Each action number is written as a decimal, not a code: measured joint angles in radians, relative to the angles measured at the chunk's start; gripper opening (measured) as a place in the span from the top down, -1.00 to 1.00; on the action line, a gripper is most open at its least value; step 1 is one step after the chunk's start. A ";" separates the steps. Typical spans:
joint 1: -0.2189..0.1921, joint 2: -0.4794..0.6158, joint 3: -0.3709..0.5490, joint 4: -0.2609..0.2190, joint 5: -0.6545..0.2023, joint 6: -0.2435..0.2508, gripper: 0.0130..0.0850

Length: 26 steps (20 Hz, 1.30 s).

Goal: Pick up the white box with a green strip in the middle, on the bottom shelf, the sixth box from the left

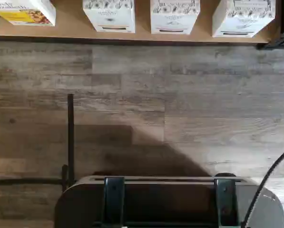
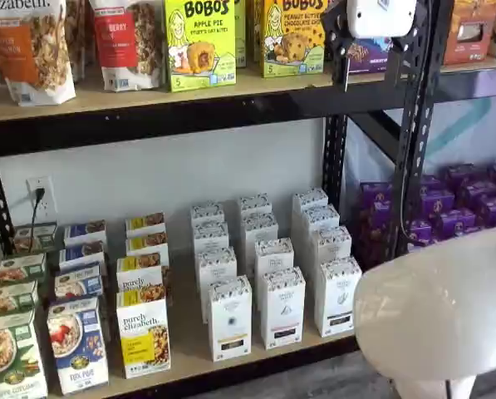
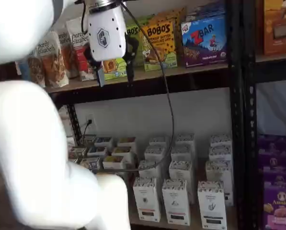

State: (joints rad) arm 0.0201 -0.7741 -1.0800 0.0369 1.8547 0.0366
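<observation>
The white box (image 2: 337, 297), set at the front right of the bottom shelf (image 2: 189, 366), is judged light, stiff yet crushable, best gripped across its narrow sides at mid-height, while the gripper (image 3: 115, 72) is seen spread apart beside the upper shelf (image 3: 147, 74).

— Light on your feeds?
— Uneven, bright indoor light. In the wrist view I see a broad dark shadow on the floor (image 1: 146, 156). The arm (image 3: 32, 158) looms white, blurred, nearly blown out in both shelf views. Boxes stay readable.
</observation>
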 joint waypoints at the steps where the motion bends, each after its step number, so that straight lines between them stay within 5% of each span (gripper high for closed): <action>1: 0.010 -0.001 0.001 -0.014 -0.002 0.006 -1.00; 3: 0.042 -0.007 0.007 -0.059 -0.013 0.024 -1.00; 13: 0.048 -0.033 0.090 -0.101 -0.122 0.030 -1.00; 26: -0.096 0.003 0.387 -0.065 -0.461 -0.094 -1.00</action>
State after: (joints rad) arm -0.0760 -0.7710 -0.6927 -0.0282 1.3942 -0.0579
